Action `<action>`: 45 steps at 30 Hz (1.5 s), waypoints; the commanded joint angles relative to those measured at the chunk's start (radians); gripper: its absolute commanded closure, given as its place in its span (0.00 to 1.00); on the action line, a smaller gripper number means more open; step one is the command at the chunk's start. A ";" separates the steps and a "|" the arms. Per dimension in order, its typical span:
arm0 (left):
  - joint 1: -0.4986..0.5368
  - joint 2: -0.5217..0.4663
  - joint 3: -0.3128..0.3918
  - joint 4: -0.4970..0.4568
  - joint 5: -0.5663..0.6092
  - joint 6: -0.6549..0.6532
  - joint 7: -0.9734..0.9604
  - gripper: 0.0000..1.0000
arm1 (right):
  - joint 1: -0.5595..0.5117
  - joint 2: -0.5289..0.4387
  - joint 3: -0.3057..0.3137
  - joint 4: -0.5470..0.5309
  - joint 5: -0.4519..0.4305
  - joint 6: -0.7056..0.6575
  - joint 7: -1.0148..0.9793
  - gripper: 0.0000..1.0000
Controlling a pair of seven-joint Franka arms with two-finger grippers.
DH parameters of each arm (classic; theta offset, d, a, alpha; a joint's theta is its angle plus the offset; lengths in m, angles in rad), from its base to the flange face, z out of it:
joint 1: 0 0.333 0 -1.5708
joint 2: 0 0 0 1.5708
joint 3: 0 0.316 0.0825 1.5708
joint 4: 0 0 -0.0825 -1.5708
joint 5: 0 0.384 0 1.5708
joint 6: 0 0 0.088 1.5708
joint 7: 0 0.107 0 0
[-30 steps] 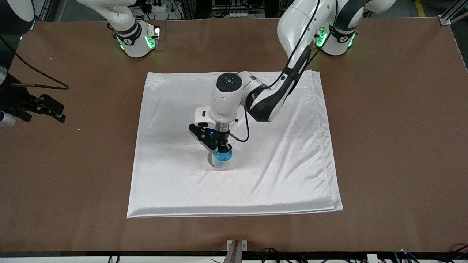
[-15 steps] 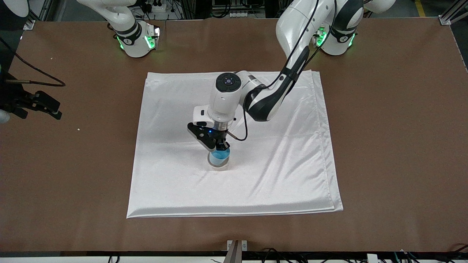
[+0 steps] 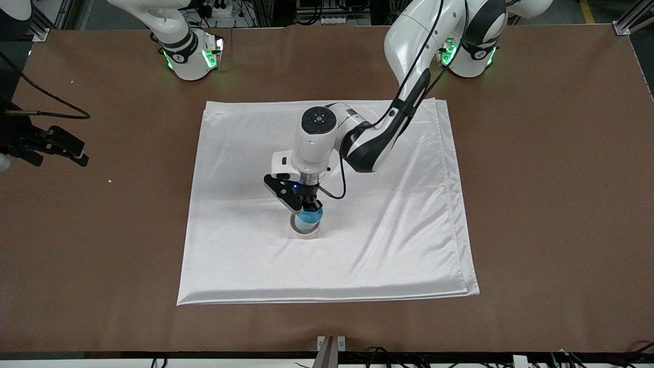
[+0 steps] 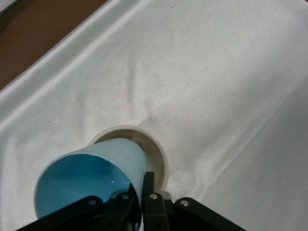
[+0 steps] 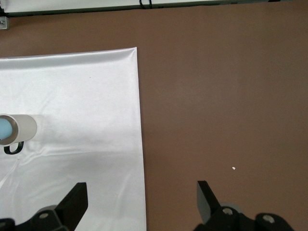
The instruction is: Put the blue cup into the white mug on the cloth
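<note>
The white mug (image 3: 305,232) stands near the middle of the cloth (image 3: 388,230). My left gripper (image 3: 310,207) is shut on the rim of the blue cup (image 3: 309,217), one finger inside and one outside. In the left wrist view the blue cup (image 4: 91,175) is tilted, with its lower end inside the mug's mouth (image 4: 160,153). My right gripper (image 3: 76,153) is open and empty over the bare table at the right arm's end. The right wrist view shows the mug (image 5: 25,127) with its black handle (image 5: 13,148) and the blue cup (image 5: 3,128) in it.
The cloth (image 5: 72,96) lies flat with soft creases on the brown table (image 3: 552,204). A small white crumb (image 3: 109,181) lies on the table between the right gripper and the cloth. The arm bases stand along the table's edge farthest from the front camera.
My left gripper has shifted slightly over the mug, still holding the blue cup. My right gripper has barely moved.
</note>
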 commanded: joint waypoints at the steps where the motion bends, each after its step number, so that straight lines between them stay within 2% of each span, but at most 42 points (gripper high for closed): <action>1: -0.005 0.010 0.007 0.015 -0.022 -0.002 0.006 1.00 | -0.011 -0.013 0.002 -0.001 0.017 -0.012 -0.017 0.00; 4: -0.005 0.010 0.007 0.015 -0.022 -0.002 0.006 1.00 | -0.012 -0.013 0.002 -0.001 0.014 -0.014 -0.018 0.00; 5: -0.006 0.010 0.006 0.015 -0.024 -0.002 0.001 0.88 | -0.012 -0.013 0.002 -0.001 0.014 -0.014 -0.020 0.00; 6: -0.006 0.008 0.006 0.015 -0.024 -0.002 -0.002 0.66 | -0.012 -0.013 0.000 -0.001 0.014 -0.014 -0.020 0.00; 8: -0.006 0.008 0.006 0.015 -0.025 -0.002 -0.002 0.36 | -0.012 -0.013 -0.001 -0.001 0.013 -0.014 -0.020 0.00; 9: -0.005 0.008 0.006 0.015 -0.025 -0.002 -0.002 0.10 | -0.012 -0.013 -0.001 -0.001 0.013 -0.014 -0.020 0.00; 10: -0.005 0.008 0.006 0.015 -0.025 -0.002 0.006 0.00 | -0.012 -0.013 -0.001 -0.001 0.011 -0.014 -0.020 0.00; 27: 0.006 -0.033 0.007 -0.003 -0.025 -0.023 0.000 0.00 | -0.012 -0.015 -0.003 -0.006 -0.001 -0.015 -0.023 0.00; 31: 0.023 -0.085 0.007 -0.025 -0.025 -0.091 0.000 0.00 | -0.014 -0.013 -0.003 -0.003 -0.001 -0.015 -0.023 0.00; 45: 0.113 -0.340 0.009 -0.025 -0.024 -0.467 -0.009 0.00 | -0.012 -0.012 -0.001 -0.004 -0.003 -0.009 -0.021 0.00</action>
